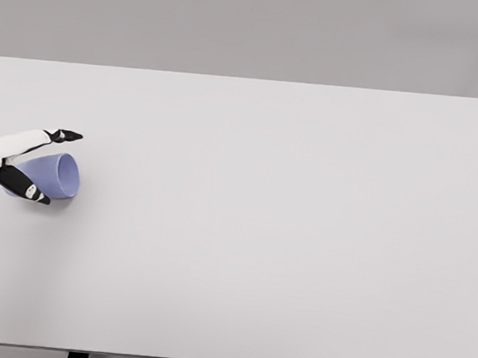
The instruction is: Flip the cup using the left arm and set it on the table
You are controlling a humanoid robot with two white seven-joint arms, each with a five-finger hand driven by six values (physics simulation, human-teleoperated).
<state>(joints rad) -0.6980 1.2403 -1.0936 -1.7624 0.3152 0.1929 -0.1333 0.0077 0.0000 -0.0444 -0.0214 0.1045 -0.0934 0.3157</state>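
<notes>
One left hand (24, 164) spreads its fingers around the blue cup (55, 175), tipped sideways at the desk's (259, 231) far left; a loose grasp mid-turn could let it slip and roll off the nearby edge.

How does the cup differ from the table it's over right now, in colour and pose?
The cup is pale blue-violet; the table is plain white. The cup is tipped on its side, its open mouth facing right, while the table top lies flat and level. The cup sits at the far left edge of view with the left hand open around it; the table spans almost the whole picture. Both have smooth, unmarked surfaces.
</notes>
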